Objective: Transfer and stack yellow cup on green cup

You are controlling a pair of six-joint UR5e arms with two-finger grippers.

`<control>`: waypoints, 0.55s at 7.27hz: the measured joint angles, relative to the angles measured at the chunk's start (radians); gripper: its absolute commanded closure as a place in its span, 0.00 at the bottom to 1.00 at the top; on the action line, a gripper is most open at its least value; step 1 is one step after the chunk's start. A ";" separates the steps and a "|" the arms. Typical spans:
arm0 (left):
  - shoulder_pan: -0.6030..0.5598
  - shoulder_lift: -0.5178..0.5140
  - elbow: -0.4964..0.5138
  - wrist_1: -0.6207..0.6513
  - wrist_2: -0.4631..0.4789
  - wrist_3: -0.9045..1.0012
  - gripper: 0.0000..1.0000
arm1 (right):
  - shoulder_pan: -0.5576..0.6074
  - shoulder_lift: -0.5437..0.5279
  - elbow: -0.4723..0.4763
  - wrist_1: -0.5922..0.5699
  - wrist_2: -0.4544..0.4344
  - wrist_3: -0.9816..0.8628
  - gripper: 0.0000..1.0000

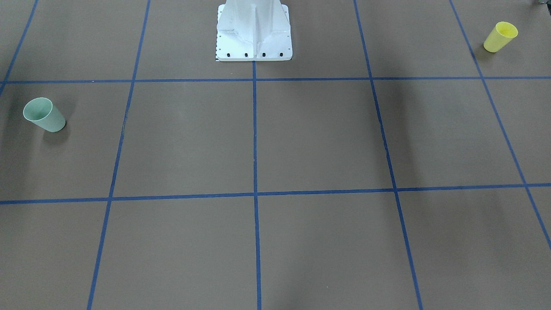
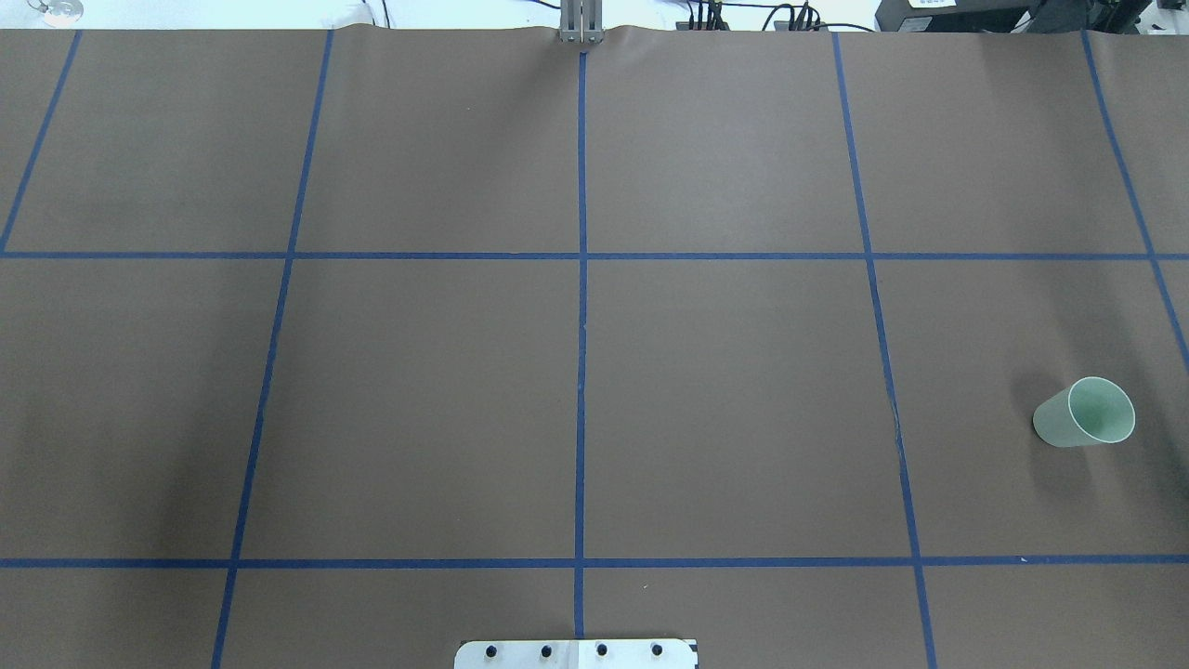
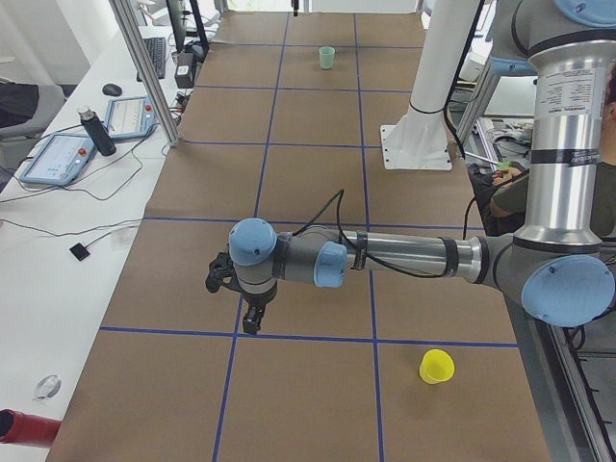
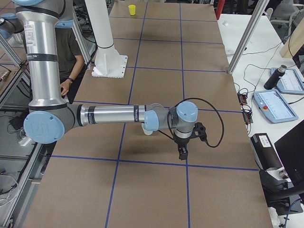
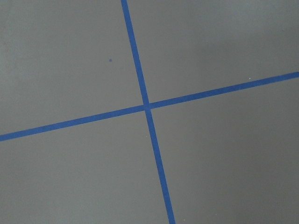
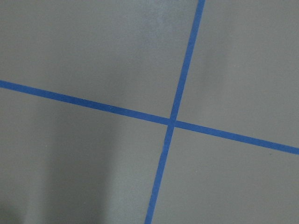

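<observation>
Exterior front-facing: yellow cup (image 1: 499,37) and green cup (image 1: 44,115) upright at opposite table (image 1: 327,137) ends; left gripper (image 3: 251,322) and right gripper (image 4: 182,153) above it, spread or pressed together impossible to tell

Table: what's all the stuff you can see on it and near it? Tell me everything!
table: one, brown, under everything.
tape lines: several, blue, a grid across the table.
yellow cup: one, bright yellow, upright at the robot's left end.
green cup: one, pale green, upright at the robot's right end.
pedestal: one, white, middle of the robot's edge.
bottle: one, black, on the white side desk.
left arm, right arm: two, silver with blue joints, stretched over the table.
left gripper, right gripper: two, black, pointing down; open or shut, cannot tell.
</observation>
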 measured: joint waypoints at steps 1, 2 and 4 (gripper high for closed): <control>0.000 0.009 0.000 -0.003 0.000 -0.001 0.00 | 0.000 -0.004 0.004 0.000 -0.006 0.007 0.00; 0.001 0.025 0.002 -0.013 0.000 -0.001 0.00 | 0.000 -0.007 0.006 0.000 0.004 0.011 0.00; 0.002 0.037 0.009 -0.027 -0.003 -0.003 0.00 | 0.000 -0.009 0.004 0.000 0.019 0.013 0.00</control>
